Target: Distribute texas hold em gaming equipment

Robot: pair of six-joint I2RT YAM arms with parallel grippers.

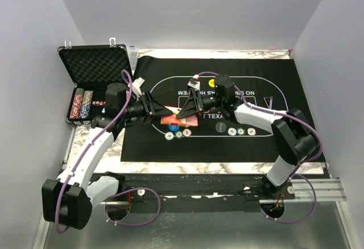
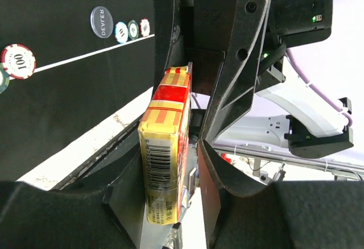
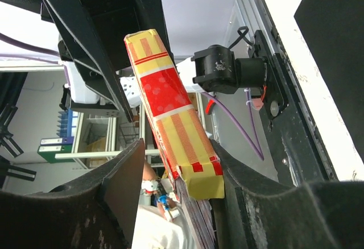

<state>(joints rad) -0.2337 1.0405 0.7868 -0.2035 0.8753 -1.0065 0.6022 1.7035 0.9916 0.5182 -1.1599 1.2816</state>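
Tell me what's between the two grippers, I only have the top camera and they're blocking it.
Observer: A red and yellow card box, one end in the left gripper, the other in the right gripper.
Operator: Which face shows?
Observer: On the left wrist view, its narrow barcode edge faces the camera.
Operator: And that black disc on the mat?
Observer: It reads DEALER.

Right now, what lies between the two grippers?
The red-and-yellow card box bridges them: the left wrist view shows it inside the left gripper, the right wrist view inside the right gripper.
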